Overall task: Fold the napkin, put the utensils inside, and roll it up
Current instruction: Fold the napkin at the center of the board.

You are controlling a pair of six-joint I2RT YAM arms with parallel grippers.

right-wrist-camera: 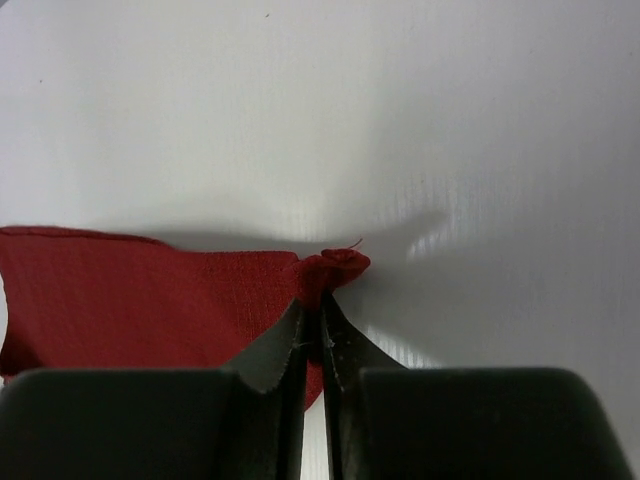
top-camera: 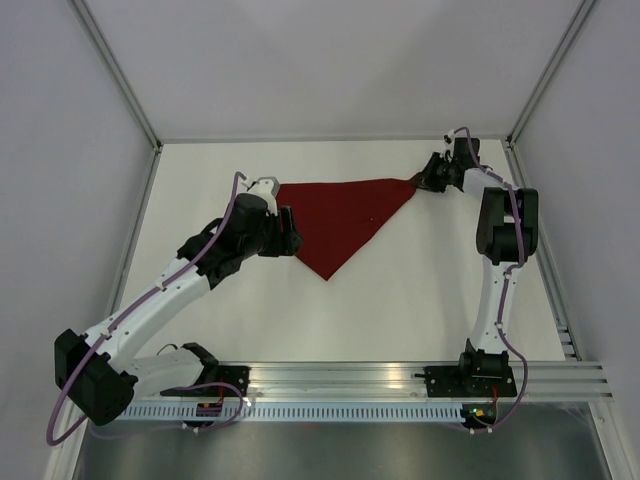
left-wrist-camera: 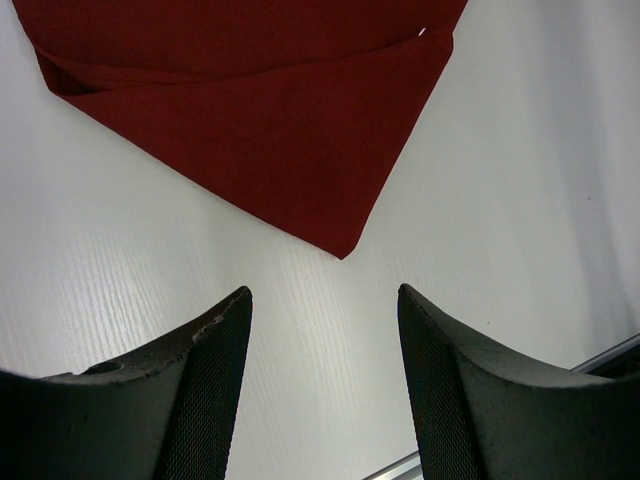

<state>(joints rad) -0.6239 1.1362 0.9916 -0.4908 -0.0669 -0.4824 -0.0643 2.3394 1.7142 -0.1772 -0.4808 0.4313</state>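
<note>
R gripper (right-wrist-camera: 312,318) is pinched shut on the far-right corner of the napkin (top-camera: 340,222), which lies folded in a triangle on the table (top-camera: 420,300). L gripper (left-wrist-camera: 325,300) is part open, empty, just beside the left corner. Likely best: lift low, pull slow, so layers don't slip.

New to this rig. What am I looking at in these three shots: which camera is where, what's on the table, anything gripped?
Two robot arms are bolted to the near edge of a white table. The wide picture comes from a fixed camera above and behind them. The other two come from a camera on each wrist, looking past that arm's own pincer. On the table lies a dark red napkin, folded into a triangle. The right pincer is shut on the napkin's right corner, bunching the cloth. The left pincer is open by the napkin's left side, with only bare table between its fingers.
</note>
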